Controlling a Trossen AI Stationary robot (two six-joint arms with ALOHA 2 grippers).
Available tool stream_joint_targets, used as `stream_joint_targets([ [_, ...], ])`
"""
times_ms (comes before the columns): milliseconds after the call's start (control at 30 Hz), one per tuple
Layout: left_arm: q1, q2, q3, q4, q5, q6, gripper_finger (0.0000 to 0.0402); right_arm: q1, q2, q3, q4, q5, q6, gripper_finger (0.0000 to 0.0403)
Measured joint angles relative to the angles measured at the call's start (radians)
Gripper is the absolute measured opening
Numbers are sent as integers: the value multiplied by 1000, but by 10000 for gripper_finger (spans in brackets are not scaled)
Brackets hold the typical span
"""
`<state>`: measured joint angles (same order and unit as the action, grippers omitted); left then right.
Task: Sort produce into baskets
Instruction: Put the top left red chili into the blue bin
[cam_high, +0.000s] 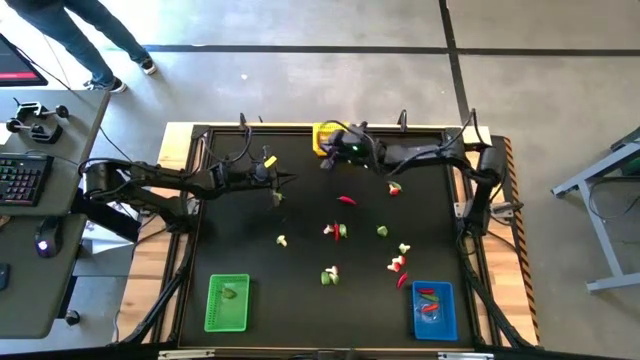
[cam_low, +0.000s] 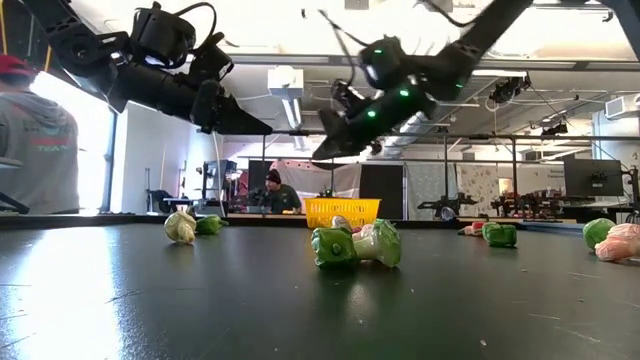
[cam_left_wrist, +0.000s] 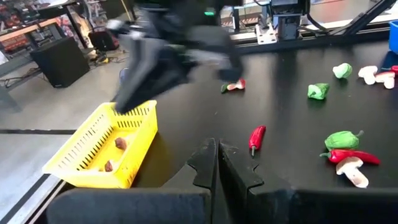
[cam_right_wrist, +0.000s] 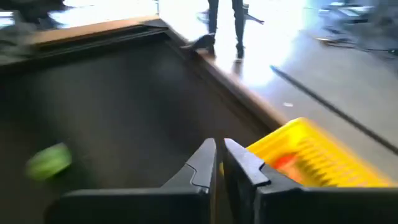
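We see the right end effector (cam_high: 328, 160) beside the far yellow basket (cam_high: 322, 136), fingers nearly together, empty; left end effector (cam_left_wrist: 217, 163) together, waiting mid-left. Produce (cam_high: 340, 231) lies scattered mid-surface. Drop step likely finished; next calls for reaching another piece.

Black tabletop (cam_high: 300, 290) with light wooden edge. On it: yellow basket (cam_high: 322, 139) at top centre edge, green basket (cam_high: 227, 302) lower left, blue basket (cam_high: 434, 310) lower right. Loose produce scattered mid-table: red pepper (cam_high: 346, 200) centre, red/green piece (cam_high: 394, 188) upper right of it, green, red and white group (cam_high: 336, 231) centre, green piece (cam_high: 382, 231), whitish piece (cam_high: 282, 240) left of centre, green-white piece (cam_high: 329, 275) lower centre, red-white cluster (cam_high: 399, 265) near blue basket.
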<state>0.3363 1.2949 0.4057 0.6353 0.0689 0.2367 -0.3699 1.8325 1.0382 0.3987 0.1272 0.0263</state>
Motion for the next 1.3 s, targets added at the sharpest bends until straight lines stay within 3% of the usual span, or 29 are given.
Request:
stream_joint_targets([
  [200, 0, 0, 0, -10, 0, 0, 5, 78, -96, -234, 105, -93, 51, 8],
  [400, 0, 0, 0, -8, 0, 0, 5, 144, -201, -320, -97, -103, 134, 15],
  [600, 0, 0, 0, -8, 0, 0, 5, 195, -216, -320, -265, -49, 131, 82],
  [733, 0, 0, 0, -9, 0, 0, 5, 203, -201, -320, -282, -41, 104, 140],
  [867, 0, 0, 0, -8, 0, 0, 5, 200, -195, -320, -267, -40, 93, 171],
  [1300, 0, 0, 0, -3, -1, 0, 5, 179, -72, -318, -206, -74, 77, 130],
])
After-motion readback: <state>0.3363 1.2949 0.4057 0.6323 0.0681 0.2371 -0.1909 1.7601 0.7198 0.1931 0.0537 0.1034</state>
